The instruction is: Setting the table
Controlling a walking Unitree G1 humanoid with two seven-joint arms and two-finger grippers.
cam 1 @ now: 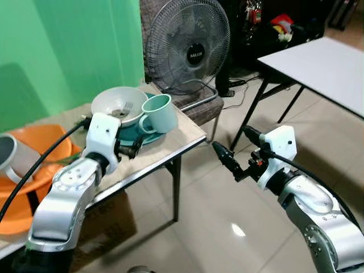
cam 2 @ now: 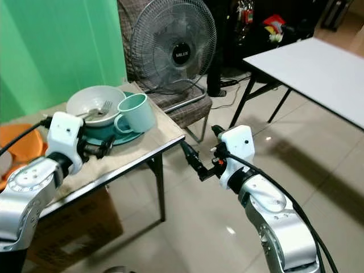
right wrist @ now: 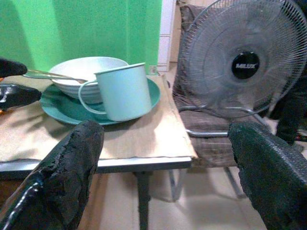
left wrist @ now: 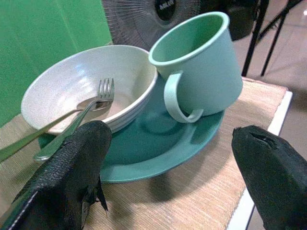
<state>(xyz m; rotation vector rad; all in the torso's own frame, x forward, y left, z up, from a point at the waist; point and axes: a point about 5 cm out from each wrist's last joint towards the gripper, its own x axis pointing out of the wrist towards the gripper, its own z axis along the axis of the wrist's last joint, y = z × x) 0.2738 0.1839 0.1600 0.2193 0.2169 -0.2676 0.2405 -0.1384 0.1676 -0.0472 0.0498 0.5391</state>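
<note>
A teal plate (left wrist: 158, 143) lies on a woven mat on the small table (cam 1: 170, 153). On it stand a white bowl (cam 1: 119, 105) holding a fork (left wrist: 91, 105) and a spoon, and a pale green mug (cam 1: 161, 112) with its handle toward me. My left gripper (cam 1: 136, 149) is open just in front of the plate's near rim, well above the mat, its fingers (left wrist: 72, 177) higher than the plate's edge without touching it. My right gripper (cam 1: 230, 136) is open in the air off the table's right edge, pointing at the mug (right wrist: 122, 91).
A standing fan (cam 1: 187, 45) rests on a chair (cam 1: 196, 105) right behind the table. A white table (cam 1: 324, 65) stands at the far right across tiled floor. Orange plastic (cam 1: 34, 148) lies at the left, and a cardboard box (cam 1: 108, 216) sits under the small table.
</note>
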